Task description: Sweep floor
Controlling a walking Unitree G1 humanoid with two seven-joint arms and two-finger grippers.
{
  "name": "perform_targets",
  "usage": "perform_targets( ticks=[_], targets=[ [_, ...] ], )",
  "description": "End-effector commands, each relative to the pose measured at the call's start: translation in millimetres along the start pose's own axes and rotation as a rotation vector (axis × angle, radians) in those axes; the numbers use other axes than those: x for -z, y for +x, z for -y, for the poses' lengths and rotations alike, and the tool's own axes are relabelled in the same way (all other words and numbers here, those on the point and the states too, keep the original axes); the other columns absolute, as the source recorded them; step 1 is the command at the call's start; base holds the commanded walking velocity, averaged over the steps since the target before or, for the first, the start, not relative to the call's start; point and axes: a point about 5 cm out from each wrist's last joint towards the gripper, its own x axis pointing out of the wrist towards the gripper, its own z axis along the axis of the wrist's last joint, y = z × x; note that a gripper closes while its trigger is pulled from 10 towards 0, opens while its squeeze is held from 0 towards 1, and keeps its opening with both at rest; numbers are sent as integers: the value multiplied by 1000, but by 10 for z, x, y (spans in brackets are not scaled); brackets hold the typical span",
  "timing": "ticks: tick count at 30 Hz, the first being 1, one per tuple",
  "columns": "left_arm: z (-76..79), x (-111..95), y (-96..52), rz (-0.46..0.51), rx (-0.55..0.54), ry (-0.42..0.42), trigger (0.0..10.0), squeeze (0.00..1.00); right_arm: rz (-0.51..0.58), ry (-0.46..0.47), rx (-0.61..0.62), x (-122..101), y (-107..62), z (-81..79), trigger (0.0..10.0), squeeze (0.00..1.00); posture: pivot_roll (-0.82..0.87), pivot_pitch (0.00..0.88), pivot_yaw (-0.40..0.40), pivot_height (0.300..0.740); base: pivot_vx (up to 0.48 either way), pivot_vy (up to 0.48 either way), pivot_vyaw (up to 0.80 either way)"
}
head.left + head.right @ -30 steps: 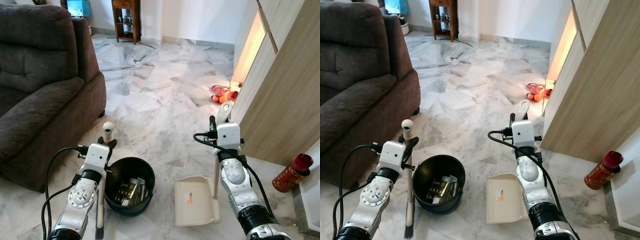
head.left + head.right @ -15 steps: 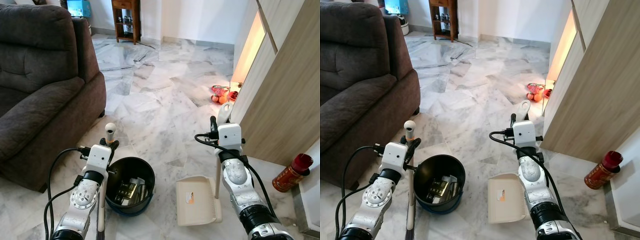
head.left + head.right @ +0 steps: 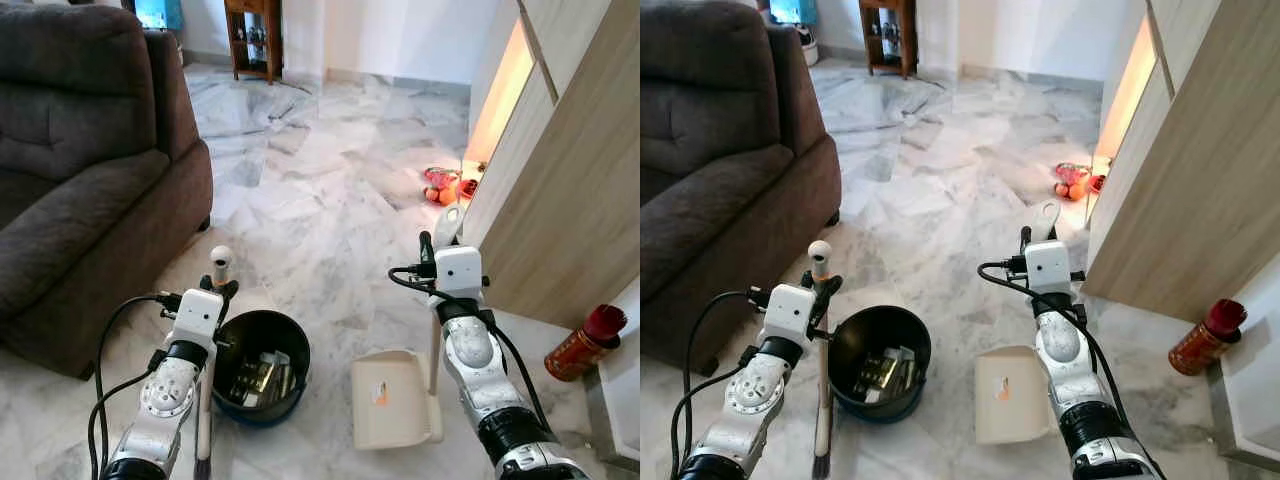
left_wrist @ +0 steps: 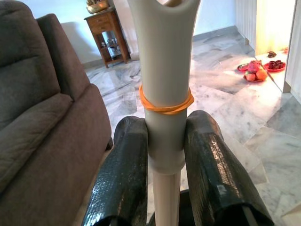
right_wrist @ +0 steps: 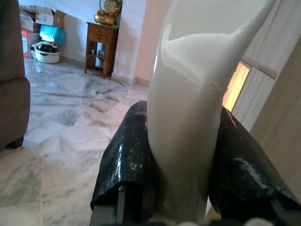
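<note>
Nearest, the left gripper (image 4: 164, 165) is clamped on an upright broom handle (image 3: 219, 262) beside a black bin (image 3: 260, 366), the right gripper (image 5: 183, 155) grips the dustpan (image 3: 392, 400) handle; sweeping seems in hand, next likely moving on with broom and pan.

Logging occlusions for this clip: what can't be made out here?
- Broom bristles: cut off by the bottom edge of the left eye view.
- Contents of the black bin: too small and dark to identify.
- Dustpan label: too small to read.
- Dustpan handle: blurred in the right wrist view, close to the lens, between the right gripper fingers.
- Items on the red tray: too small.
</note>
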Motion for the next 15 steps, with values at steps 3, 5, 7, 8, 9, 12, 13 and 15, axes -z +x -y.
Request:
perform_targets(
  ticks=[3,5,7,8,9,12,13,15],
  targets=[
    [-7,-88,43,44,7,21,10000,0,40,7,4,-67,39,3,10000,0,63,0,-14,740,-280,0,0],
    [-9,-86,44,44,8,21,10000,0,40,7,3,-66,37,-2,10000,0,64,0,-13,740,-277,0,0],
    [-6,-89,51,44,13,24,10000,0,43,0,-6,-65,35,-15,10000,0,63,0,-12,740,-277,0,0],
    [-5,-90,52,45,14,24,10000,0,43,0,-7,-65,34,-16,10000,0,63,0,-12,740,-277,0,0],
    [-3,-92,53,45,14,24,10000,0,43,0,-8,-64,34,-17,10000,0,61,0,-11,740,-277,0,0],
    [9,-88,55,44,18,24,10000,0,43,2,-6,-59,29,-18,10000,0,63,0,-11,740,-280,0,0],
    [14,-85,53,44,20,24,10000,0,44,3,-8,-56,25,-22,10000,0,62,0,-10,740,-281,0,0],
    [21,-84,55,44,24,25,10000,0,44,3,-9,-53,25,-26,10000,0,61,0,-10,740,-281,0,0]
  ],
)
